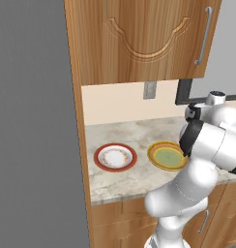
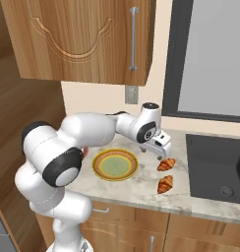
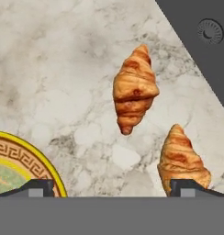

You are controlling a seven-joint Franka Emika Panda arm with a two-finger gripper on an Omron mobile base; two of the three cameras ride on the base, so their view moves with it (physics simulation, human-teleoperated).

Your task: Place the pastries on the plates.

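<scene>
Two golden-brown pastries lie on the marble counter between the yellow-rimmed plate (image 2: 115,165) and the black sink. My gripper (image 2: 162,156) hangs open just above the rear pastry (image 2: 166,164), with nothing between its fingers. In the hand view the gripper (image 3: 111,188) has its right fingertip (image 3: 187,187) at the edge of that pastry (image 3: 182,158). The front pastry (image 3: 133,89) lies further up, also seen nearer the counter edge (image 2: 165,184). The yellow plate's rim (image 3: 29,158) shows at lower left. Both plates, red-rimmed (image 1: 115,157) and yellow-rimmed (image 1: 167,156), sit bare side by side.
A black sink (image 2: 215,167) with a drain (image 3: 210,31) lies right of the pastries. Wooden wall cabinets (image 2: 87,39) hang above the counter, and a tall wooden side panel (image 1: 79,126) bounds its left end. A wall outlet (image 2: 132,94) sits on the backsplash.
</scene>
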